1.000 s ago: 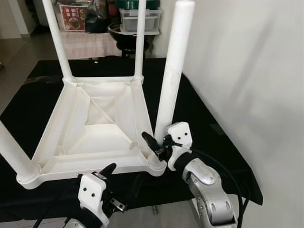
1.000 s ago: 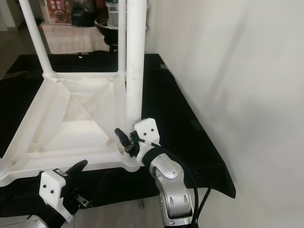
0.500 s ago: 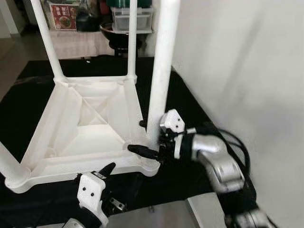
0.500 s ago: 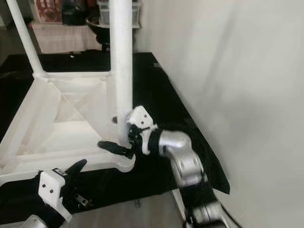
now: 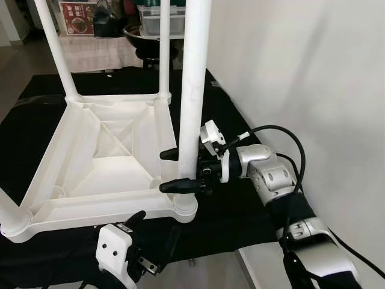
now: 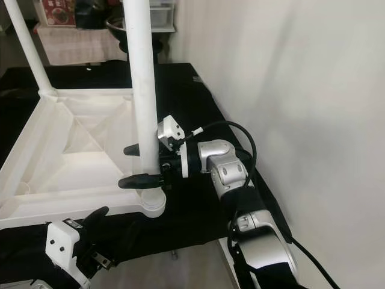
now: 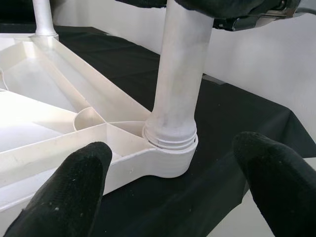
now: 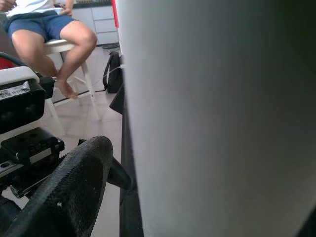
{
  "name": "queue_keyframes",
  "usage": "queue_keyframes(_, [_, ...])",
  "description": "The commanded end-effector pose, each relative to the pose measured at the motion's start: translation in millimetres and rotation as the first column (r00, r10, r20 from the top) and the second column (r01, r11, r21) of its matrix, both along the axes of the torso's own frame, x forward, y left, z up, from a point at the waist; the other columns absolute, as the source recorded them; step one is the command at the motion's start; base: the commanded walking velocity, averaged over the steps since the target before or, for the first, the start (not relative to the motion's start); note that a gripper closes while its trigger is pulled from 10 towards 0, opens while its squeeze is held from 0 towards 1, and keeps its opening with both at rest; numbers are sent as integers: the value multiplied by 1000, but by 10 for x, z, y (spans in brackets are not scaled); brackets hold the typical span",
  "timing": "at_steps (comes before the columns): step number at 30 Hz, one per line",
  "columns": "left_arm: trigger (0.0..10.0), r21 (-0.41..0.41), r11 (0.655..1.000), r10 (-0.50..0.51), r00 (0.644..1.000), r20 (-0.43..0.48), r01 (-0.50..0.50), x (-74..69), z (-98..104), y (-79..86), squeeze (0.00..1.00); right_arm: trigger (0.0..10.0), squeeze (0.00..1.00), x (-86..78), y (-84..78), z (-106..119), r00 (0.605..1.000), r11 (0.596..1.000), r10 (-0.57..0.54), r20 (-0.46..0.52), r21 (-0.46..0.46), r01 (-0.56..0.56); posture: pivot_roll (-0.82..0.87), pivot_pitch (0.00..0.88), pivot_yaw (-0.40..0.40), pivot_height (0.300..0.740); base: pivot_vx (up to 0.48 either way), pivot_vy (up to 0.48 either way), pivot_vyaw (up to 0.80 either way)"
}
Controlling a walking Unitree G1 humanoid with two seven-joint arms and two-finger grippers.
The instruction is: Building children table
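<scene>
A white plastic children's table (image 5: 114, 156) lies upside down on a black cloth. Its near right leg (image 5: 194, 78) stands upright in the corner socket (image 5: 185, 206). My right gripper (image 5: 162, 171) reaches in from the right and is open around this leg just above the socket, one black finger on each side. In the right wrist view the leg (image 8: 212, 118) is very close, with one finger (image 8: 74, 192) beside it. My left gripper (image 7: 170, 190) hangs low at the table's near edge, open, its fingers (image 7: 64, 192) spread wide and pointing at the socket (image 7: 170, 148) without touching it.
Three more legs stand upright: far left (image 5: 57, 48), far right (image 5: 164, 54), near left (image 5: 7, 211). The black cloth (image 5: 240, 120) ends at a white wall (image 5: 313, 90) close on the right. Boxes and bins (image 5: 84, 18) crowd the back. A person (image 8: 54, 34) sits on a stool.
The near right leg has gone from tilted to upright in its socket. My right arm has stretched out, and its fingers now stand open around the leg. The camera has shifted.
</scene>
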State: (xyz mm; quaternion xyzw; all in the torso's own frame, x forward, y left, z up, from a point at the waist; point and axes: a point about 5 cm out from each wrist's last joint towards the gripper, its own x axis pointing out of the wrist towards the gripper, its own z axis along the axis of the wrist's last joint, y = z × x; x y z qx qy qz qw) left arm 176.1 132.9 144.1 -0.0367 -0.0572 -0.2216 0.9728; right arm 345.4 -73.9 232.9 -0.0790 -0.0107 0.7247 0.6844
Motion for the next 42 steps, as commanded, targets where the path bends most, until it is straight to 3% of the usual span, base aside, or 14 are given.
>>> queue_keyframes(1, [10000,-8,1000,-5,1000,-7,5,-27,10,-20,0,0,0,-3,45,10,999,999,42,10,-9,-42,64,164,-84,740,0,0,0])
queue_keyframes(10, [10000,-13,1000,-6,1000,-5,6,-6,9,-38,0,0,0,-30,-219,-17,991,992,-123,61,35,121,43,154,-85,740,0,0,0])
queue_keyframes(18, [10000,-16,1000,-9,1000,0,9,17,8,-34,0,0,0,-166,-510,-154,830,822,-558,-24,120,556,13,149,-104,740,0,0,0])
queue_keyframes(20, [10000,-12,1000,-3,1000,3,3,19,7,-11,0,0,0,-353,-575,-539,344,336,-936,-69,108,936,11,146,-101,740,0,0,0])
queue_keyframes(22, [10000,-10,1000,0,1000,4,0,30,5,-7,0,0,0,-576,-508,-870,170,169,-985,-39,24,985,20,137,-81,740,0,0,0])
queue_keyframes(29, [10000,0,1000,-1,1000,3,1,58,-15,-1,0,0,0,-417,-390,-773,305,304,-951,-47,33,952,29,118,-97,740,0,0,0])
queue_keyframes(30, [10000,0,1000,5,1000,7,-5,65,-13,-2,0,4039,0,-422,-325,-780,359,359,-932,-55,10,933,28,113,-100,740,0,0,0])
queue_keyframes(31, [10000,0,1000,5,1000,7,-5,65,-13,-2,0,4039,0,-422,-325,-780,359,359,-932,-55,10,933,28,113,-100,740,0,0,0])
queue_keyframes(32, [10000,0,1000,11,1000,8,-11,68,-11,0,0,10000,0,-421,-296,-776,384,385,-922,-56,5,923,28,113,-100,740,0,0,0])
queue_keyframes(35, [10000,-1,1000,16,1000,10,-16,73,-10,2,0,10000,0,-410,-242,-771,447,449,-892,-68,-9,894,31,114,-100,740,0,0,0])
queue_keyframes(36, [10000,-2,1000,18,1000,10,-18,75,-11,-1,0,10000,0,-390,-179,-722,547,550,-832,-93,-4,835,35,113,-103,740,0,0,0])
queue_keyframes(37, [10000,-2,1000,17,1000,10,-17,76,-12,-5,0,10000,773,-368,-142,-650,640,643,-759,-117,16,766,37,112,-105,740,0,0,0])
queue_keyframes(39, [10000,-4,1000,14,1000,9,-14,77,-13,-11,0,10000,1000,-380,-94,-473,769,767,-629,-115,66,638,37,112,-105,740,0,0,0])
queue_keyframes(42, [10000,-5,1000,12,1000,10,-12,77,-12,-15,0,10000,1000,-375,-105,-346,847,843,-526,-75,86,531,37,113,-104,740,0,0,0])
